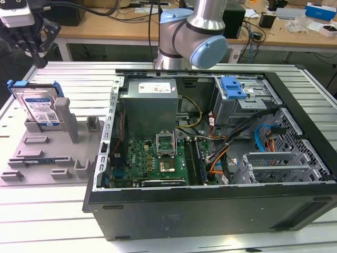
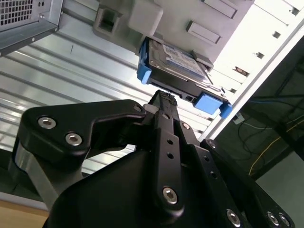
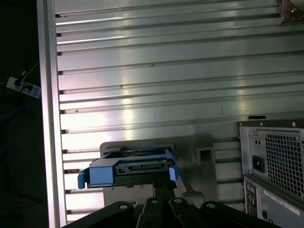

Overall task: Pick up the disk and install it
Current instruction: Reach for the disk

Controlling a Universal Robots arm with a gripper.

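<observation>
While the hand (image 1: 37, 52) hangs above the disk (image 1: 39, 108) and apart from it, it is pressed together. The disk leans in a grey holder (image 1: 31, 153) on the surface (image 1: 52, 221), at the exterior view's left, beside the open computer case (image 1: 210, 211). Both wrist views look down on the disk's blue end.
</observation>
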